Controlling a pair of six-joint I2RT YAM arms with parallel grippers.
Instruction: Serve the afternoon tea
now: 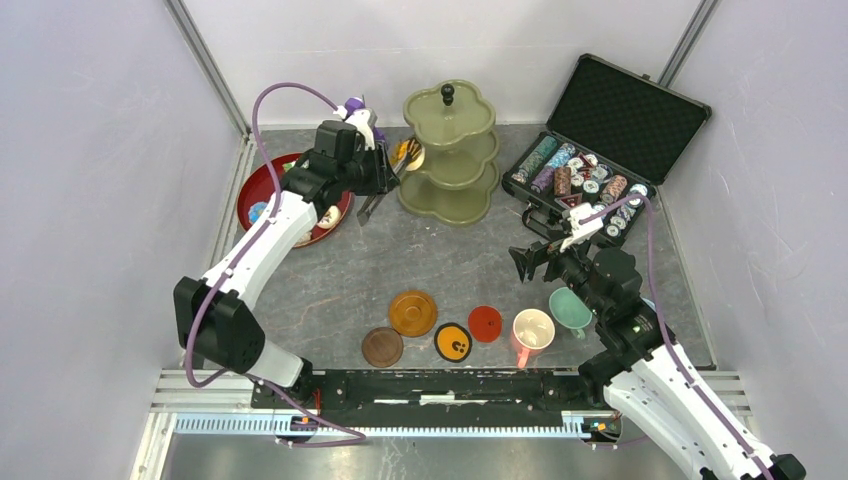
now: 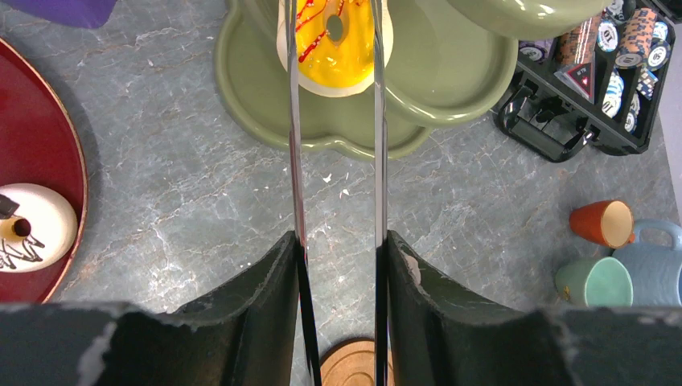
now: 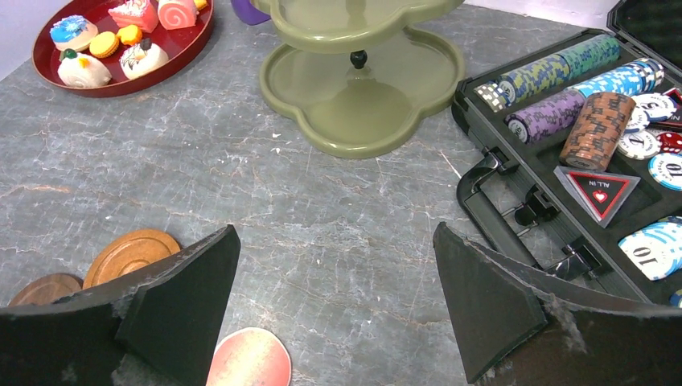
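Stretching across the frame, a grey marbled tabletop (image 1: 440, 255) lay between pale lilac walls (image 1: 90, 150). The left gripper (image 2: 338, 241) pinched slim steel tongs (image 2: 293, 161), their long axis running straight up the wrist view. Their tips flanked a yellow iced doughnut (image 2: 338, 40) over the olive-green three-tier stand (image 1: 450, 150) at top centre; which tier was unclear. The right gripper (image 3: 334, 273) gaped wide, holding nothing, over bare stone at centre right. Round coasters (image 1: 412, 312) lined the lower middle, with a pink mug (image 1: 532, 328) beside them.

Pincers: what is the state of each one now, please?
Left pincer: closed on metal tongs, which grip a yellow pastry.
Right pincer: open, empty.
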